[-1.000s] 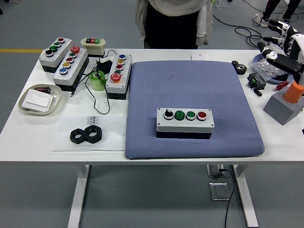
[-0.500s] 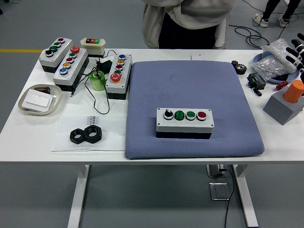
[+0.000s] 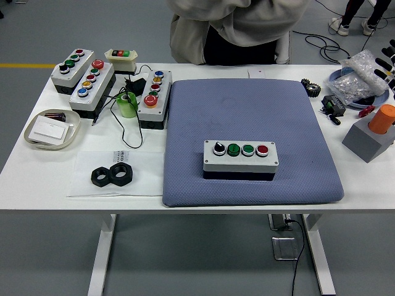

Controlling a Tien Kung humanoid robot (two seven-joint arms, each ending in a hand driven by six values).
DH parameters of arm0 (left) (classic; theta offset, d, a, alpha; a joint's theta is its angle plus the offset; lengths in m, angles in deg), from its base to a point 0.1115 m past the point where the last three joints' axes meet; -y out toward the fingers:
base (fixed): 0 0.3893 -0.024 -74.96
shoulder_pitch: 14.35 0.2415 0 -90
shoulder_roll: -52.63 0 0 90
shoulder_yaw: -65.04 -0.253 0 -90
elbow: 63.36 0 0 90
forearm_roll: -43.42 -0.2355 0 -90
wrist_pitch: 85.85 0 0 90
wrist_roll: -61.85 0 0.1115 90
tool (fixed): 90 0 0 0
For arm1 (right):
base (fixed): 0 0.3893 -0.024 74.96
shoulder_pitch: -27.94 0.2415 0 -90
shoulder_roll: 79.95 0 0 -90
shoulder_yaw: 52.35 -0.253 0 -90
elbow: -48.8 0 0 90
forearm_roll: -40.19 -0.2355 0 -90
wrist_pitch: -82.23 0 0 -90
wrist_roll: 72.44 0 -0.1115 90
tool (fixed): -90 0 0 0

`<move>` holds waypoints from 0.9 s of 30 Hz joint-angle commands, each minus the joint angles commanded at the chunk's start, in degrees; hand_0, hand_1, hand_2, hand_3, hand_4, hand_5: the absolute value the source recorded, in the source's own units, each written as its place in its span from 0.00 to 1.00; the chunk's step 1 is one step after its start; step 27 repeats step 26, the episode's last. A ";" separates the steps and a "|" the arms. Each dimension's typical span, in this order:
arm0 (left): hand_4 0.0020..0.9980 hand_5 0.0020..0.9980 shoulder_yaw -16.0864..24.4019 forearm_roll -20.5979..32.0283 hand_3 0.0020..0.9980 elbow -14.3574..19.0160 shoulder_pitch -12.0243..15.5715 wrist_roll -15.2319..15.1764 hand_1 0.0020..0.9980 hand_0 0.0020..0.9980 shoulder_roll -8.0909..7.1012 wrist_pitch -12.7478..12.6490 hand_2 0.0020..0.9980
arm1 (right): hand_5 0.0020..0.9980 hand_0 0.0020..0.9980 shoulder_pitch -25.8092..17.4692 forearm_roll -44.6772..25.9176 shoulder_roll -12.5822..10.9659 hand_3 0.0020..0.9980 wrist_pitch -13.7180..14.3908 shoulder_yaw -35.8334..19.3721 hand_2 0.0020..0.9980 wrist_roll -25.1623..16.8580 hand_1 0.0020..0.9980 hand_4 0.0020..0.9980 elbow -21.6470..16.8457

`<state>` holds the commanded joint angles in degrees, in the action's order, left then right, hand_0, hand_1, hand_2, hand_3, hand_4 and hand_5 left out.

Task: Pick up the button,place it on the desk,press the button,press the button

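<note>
A: Where's the button box (image 3: 240, 158)?
B: On the blue pad (image 3: 247, 111), near its front edge, well left of and nearer than the right hand (image 3: 388, 64), which barely shows at the frame's right edge; can't tell its fingers.
A: The surroundings?
B: White table (image 3: 370, 182), grey floor (image 3: 37, 31), a person (image 3: 237, 28) at the far side

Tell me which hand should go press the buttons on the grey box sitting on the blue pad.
Probably right. Only its fingertips show, at the table's far right edge; the left hand is out of view. The button box sits about centred side to side on the blue pad.
</note>
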<state>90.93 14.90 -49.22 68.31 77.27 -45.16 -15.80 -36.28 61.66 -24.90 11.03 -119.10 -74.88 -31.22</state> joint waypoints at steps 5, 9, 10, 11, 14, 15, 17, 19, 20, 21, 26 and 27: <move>0.52 1.00 -0.12 0.36 0.76 -0.04 -0.34 -0.04 0.77 0.74 0.07 -0.04 0.85 | 0.33 0.89 0.01 -0.04 -0.05 0.80 -0.05 -0.33 0.83 0.14 0.79 0.64 -0.05; 0.52 1.00 -0.22 0.57 0.76 -0.05 -0.52 -0.07 0.77 0.74 0.08 -0.08 0.85 | 0.33 0.89 0.19 -0.08 -0.12 0.80 -0.08 -0.37 0.83 0.20 0.79 0.64 -0.10; 0.52 1.00 -0.21 0.59 0.76 -0.07 -0.53 -0.09 0.77 0.74 0.07 -0.10 0.85 | 0.33 0.89 0.28 -0.07 -0.16 0.80 -0.10 -0.28 0.83 0.21 0.79 0.64 -0.18; 0.52 1.00 -0.18 0.56 0.76 -0.08 -0.54 -0.09 0.77 0.74 0.07 -0.10 0.85 | 0.33 0.89 0.36 -0.05 -0.18 0.80 -0.10 -0.20 0.83 0.25 0.79 0.64 -0.25; 0.52 1.00 -0.21 0.65 0.76 -0.09 -0.52 -0.15 0.77 0.74 0.05 -0.12 0.85 | 0.33 0.89 0.35 -0.05 -0.20 0.80 -0.07 -0.10 0.82 0.33 0.79 0.64 -0.34; 0.52 1.00 -0.22 0.69 0.76 -0.10 -0.52 -0.17 0.77 0.74 0.05 -0.12 0.85 | 0.33 0.89 0.34 -0.04 -0.20 0.80 -0.06 -0.05 0.82 0.35 0.79 0.64 -0.34; 0.52 1.00 -0.17 0.59 0.76 -0.10 -0.54 -0.15 0.77 0.74 0.04 -0.12 0.85 | 0.33 0.89 0.32 -0.03 -0.19 0.80 -0.01 0.00 0.82 0.43 0.79 0.64 -0.35; 0.52 1.00 -0.20 0.69 0.76 -0.11 -0.55 -0.18 0.77 0.74 0.03 -0.13 0.85 | 0.33 0.89 0.28 0.04 -0.20 0.79 0.05 0.01 0.82 0.55 0.79 0.64 -0.37; 0.52 1.00 -0.15 0.60 0.76 -0.12 -0.57 -0.16 0.77 0.74 0.02 -0.11 0.85 | 0.33 0.89 0.24 0.06 -0.19 0.79 0.14 -0.01 0.82 0.59 0.79 0.64 -0.37; 0.52 1.00 -0.12 0.55 0.76 -0.12 -0.57 -0.14 0.77 0.74 0.02 -0.10 0.85 | 0.33 0.89 0.22 0.06 -0.18 0.79 0.18 -0.02 0.82 0.61 0.79 0.64 -0.37; 0.52 1.00 0.05 0.29 0.76 -0.14 -0.52 -0.08 0.77 0.74 0.02 -0.08 0.85 | 0.33 0.89 0.02 0.05 -0.27 0.79 0.48 -0.10 0.82 0.75 0.79 0.64 -0.49; 0.52 1.00 0.05 0.29 0.76 -0.14 -0.52 -0.08 0.77 0.74 0.02 -0.08 0.85 | 0.33 0.89 0.02 0.05 -0.27 0.79 0.48 -0.10 0.82 0.75 0.79 0.64 -0.49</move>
